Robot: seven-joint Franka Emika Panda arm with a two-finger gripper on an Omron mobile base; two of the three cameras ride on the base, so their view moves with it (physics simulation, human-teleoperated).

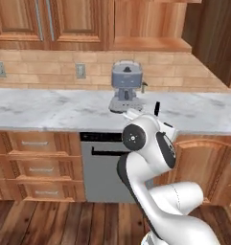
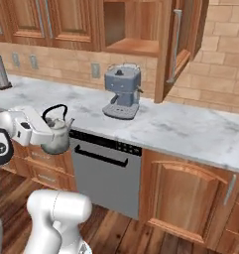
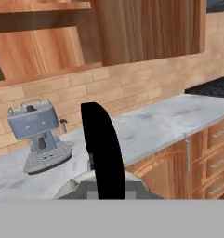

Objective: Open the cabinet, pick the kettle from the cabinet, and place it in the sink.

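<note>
The small silvery-cream kettle (image 2: 55,135), with its black arched handle (image 2: 55,110), hangs in front of the counter edge, and my gripper (image 2: 43,133) is shut on it from the left. In the hand view the handle (image 3: 102,148) stands right before the camera, with the kettle's top (image 3: 76,188) just below it. From the left base my arm hides most of the kettle (image 1: 132,114). The reddish-brown cabinet (image 2: 132,30) is open with a bare shelf, and its door (image 2: 179,42) with the silver bar handle is swung out to the right. The sink is out of view.
A blue-grey espresso machine (image 2: 122,90) stands on the marble counter (image 2: 190,130) under the open cabinet. Below the counter are a steel dishwasher (image 2: 107,174) and wooden doors and drawers (image 1: 35,165). The open door (image 1: 216,38) juts out above the counter. A dark cooktop (image 3: 211,87) lies far right.
</note>
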